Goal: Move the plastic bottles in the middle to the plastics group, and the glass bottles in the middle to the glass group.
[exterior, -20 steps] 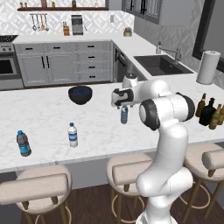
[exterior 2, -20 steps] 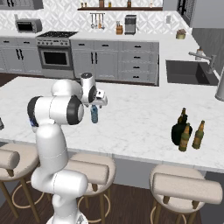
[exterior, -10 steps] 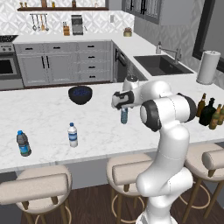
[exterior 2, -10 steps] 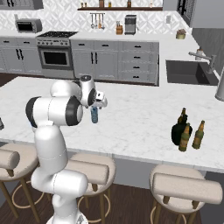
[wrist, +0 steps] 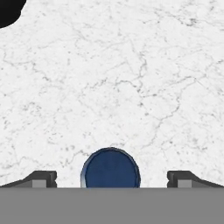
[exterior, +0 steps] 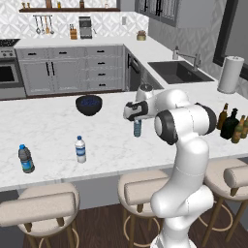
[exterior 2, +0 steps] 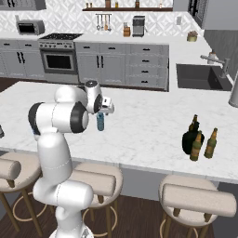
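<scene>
Hand view looks straight down on the blue-capped water bottle (wrist: 110, 168), upright mid-worktop (wrist: 131, 78), between the spread, empty tool (wrist: 112, 178) tips; probably light, thin-walled and slippery, so grip below the cap

White marble counter (exterior: 58, 127) carries bottles and a dark bowl (exterior: 89, 104).

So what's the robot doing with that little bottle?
The robot's open gripper hangs right above the small water bottle on the marble counter, with one of its fingers on each side of the blue cap. It hasn't grabbed it. Two other water bottles stand off to the robot's left, and brown glass bottles wait on its right.
</scene>
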Tool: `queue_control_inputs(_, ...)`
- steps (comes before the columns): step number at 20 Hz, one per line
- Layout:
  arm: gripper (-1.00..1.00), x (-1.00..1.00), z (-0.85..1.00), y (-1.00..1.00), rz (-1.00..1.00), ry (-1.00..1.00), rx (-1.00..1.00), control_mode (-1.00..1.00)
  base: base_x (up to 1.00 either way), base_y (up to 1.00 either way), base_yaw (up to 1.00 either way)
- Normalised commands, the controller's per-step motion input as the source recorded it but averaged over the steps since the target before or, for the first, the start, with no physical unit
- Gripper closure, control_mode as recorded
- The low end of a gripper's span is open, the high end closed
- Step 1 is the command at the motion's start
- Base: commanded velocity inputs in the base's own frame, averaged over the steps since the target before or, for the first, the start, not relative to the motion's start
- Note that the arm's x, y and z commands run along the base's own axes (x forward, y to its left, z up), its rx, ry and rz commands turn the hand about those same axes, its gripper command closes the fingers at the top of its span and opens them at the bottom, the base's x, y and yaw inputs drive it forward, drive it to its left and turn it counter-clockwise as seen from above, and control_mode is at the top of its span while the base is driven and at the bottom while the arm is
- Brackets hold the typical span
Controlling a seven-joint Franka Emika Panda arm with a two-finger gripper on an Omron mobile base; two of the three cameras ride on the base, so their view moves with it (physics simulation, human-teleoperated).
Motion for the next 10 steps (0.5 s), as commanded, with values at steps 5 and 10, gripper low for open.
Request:
queue_control_inputs(5, -1.0, 0.03, 0.02, 0.0, 0.0, -0.01, 0.0, -1.0, 0.0, 0.0, 0.0)
queue_control_inputs(10, -1.0, 0.0, 0.1, 0.0, 0.0, -0.01, 0.0, -1.0, 0.0, 0.0, 0.0)
